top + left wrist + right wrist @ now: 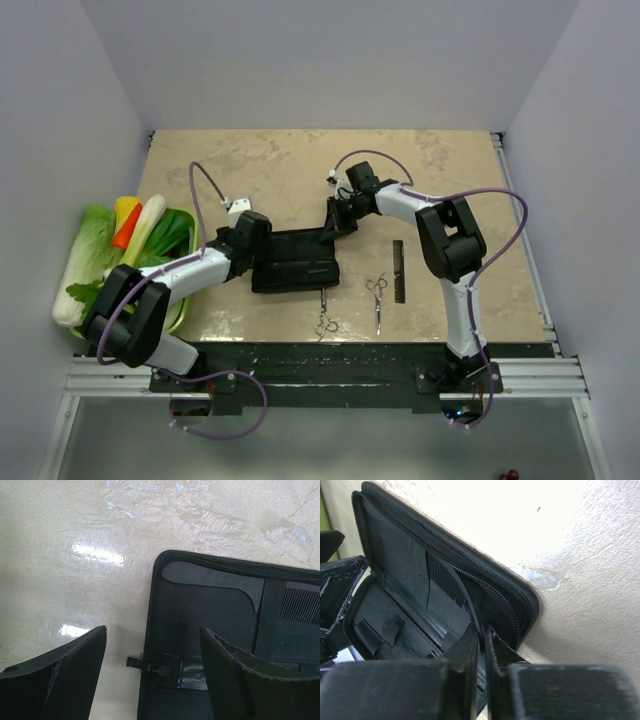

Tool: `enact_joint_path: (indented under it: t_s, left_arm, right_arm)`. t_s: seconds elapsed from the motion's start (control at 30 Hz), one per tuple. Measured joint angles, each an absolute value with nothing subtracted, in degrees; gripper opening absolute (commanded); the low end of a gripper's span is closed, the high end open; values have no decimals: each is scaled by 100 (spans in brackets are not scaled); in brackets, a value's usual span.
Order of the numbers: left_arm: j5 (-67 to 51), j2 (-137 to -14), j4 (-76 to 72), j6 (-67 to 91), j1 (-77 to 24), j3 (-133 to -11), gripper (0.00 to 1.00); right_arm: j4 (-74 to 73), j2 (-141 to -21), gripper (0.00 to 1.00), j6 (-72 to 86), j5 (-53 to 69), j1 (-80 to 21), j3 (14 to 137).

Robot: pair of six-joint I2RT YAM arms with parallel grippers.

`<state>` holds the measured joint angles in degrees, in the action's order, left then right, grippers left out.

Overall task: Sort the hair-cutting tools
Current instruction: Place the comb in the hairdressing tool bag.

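- Table (450,180): beige, marbled, glossy, with glare patches in the left wrist view; plain pale walls (330,60) on three sides
- Case (295,262) lies open and flat at mid-table, between the two arms
- Cased comb (215,580) lies inside the case along its far edge, with a strap (272,610) across it
- Loose comb (399,270) lies on bare table right of the case; right scissors (378,298) just beside it, left scissors (325,318) just in front of the case, both on bare table
- Left gripper (154,632): spread wide and empty, one finger over the table, the other over the case
- Right gripper (481,628): pinched together at the case's far right corner; the cased comb's thin end runs into the slit, so it looks gripped
- Basket (181,213) at the left edge is mostly hidden by vegetables (95,250) and the left arm
- The case is cut off by the frame in both wrist views
- Scissor blades are too small to tell whether they are parted
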<state>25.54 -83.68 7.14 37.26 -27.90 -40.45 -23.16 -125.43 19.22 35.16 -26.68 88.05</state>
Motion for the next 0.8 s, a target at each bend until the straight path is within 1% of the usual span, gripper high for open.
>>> enact_joint_path:
  t_s: [0.1,0.13,0.2,0.23,0.33,0.37,0.4,0.5,0.6,0.8]
  left_arm:
    - [2569,-8364,716,3726,-2797,-4045,79]
    - [2576,-8364,714,3726,-2803,-4045,79]
    - [2582,-8364,716,3723,-2821,-4045,79]
    - [2582,-8364,716,3723,-2832,-4045,79]
    - [2585,-8364,716,3723,-2834,-4045,79]
    - [2585,-8361,716,3723,-2836,-4045,79]
    - [2587,-8361,718,3723,-2838,-4045,79]
    - [2596,-8348,718,3723,-2853,-4045,79]
    - [2600,-8335,718,3721,-2858,-4045,79]
    - [2604,-8311,727,3697,-2858,-4045,79]
  right_arm:
    - [-2320,-12543,28,1990,3498,-2674,8809]
    - [-2327,-12543,35,2012,3492,-2679,8814]
    - [-2340,-12540,43,2069,3494,-2696,8829]
    - [-2355,-12540,51,2091,3496,-2709,8853]
    - [-2399,-12512,57,2167,3489,-2755,8910]
    - [-2425,-12488,62,2174,3433,-2783,8927]
    - [-2438,-12470,65,2174,3378,-2803,8930]
    - [-2484,-12414,71,2185,3245,-2853,8958]
    - [-2519,-12331,73,2156,3028,-2917,8960]
    - [-2692,-12084,74,2021,2239,-2923,8882]
